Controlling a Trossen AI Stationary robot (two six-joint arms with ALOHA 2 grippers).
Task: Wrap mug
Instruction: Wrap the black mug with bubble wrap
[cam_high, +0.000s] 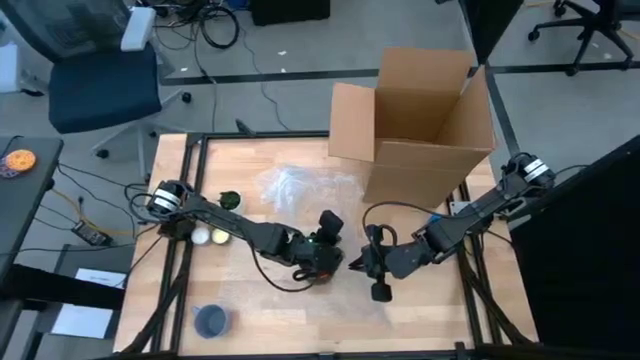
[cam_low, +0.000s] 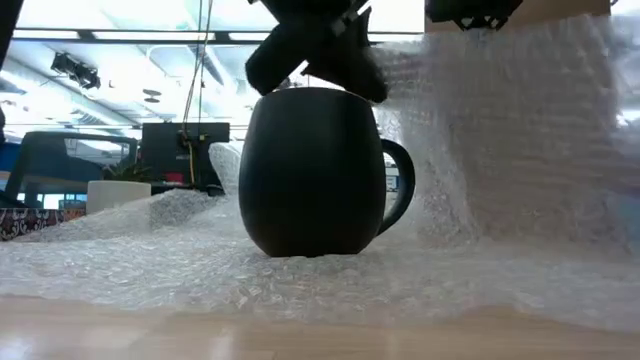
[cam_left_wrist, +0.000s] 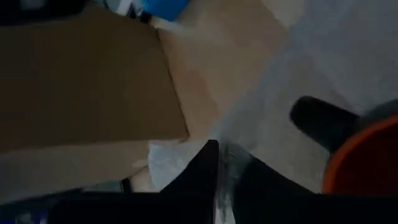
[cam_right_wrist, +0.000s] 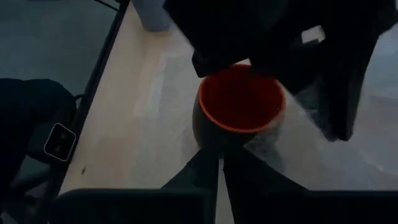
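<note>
Your mug (cam_low: 312, 172), dark outside w/ an orange-red inside, stands upright on the bubble wrap (cam_low: 330, 270) near the middle of the table (cam_high: 180, 215), handle out to one side in the low view. Both grippers crowd it: the left gripper (cam_high: 345, 265) and right gripper (cam_high: 368, 262) meet tip to tip in the high view, so you can see only a bit of the mug's orange-red rim from above; the arms cover the rest. In the left wrist view its two fingers (cam_left_wrist: 202, 171) sit pressed together w/ a thin fold of wrap pinched between them, the mug's rim just beside. In the right wrist view that gripper's fingers (cam_right_wrist: 208, 168) are also closed tight, tips right at the mug's near wall, w/ the left arm's dark body hanging over the far rim. In the low view, a wall of wrap rises on the handle side, lifted up toward the grippers overhead. Around you: an open cardboard box (cam_high: 425, 120) at the table's far right, close behind the right arm; a crumpled clear heap of wrap (cam_high: 295, 185) beside the box; a white ball (cam_high: 201, 236) and a yellowish one (cam_high: 219, 238) by the left arm's base; a dark green object (cam_high: 228, 200) near those; a bluish cup (cam_high: 210, 320) at the near left corner. Office chair (cam_high: 100, 75) and cables off the table.
</note>
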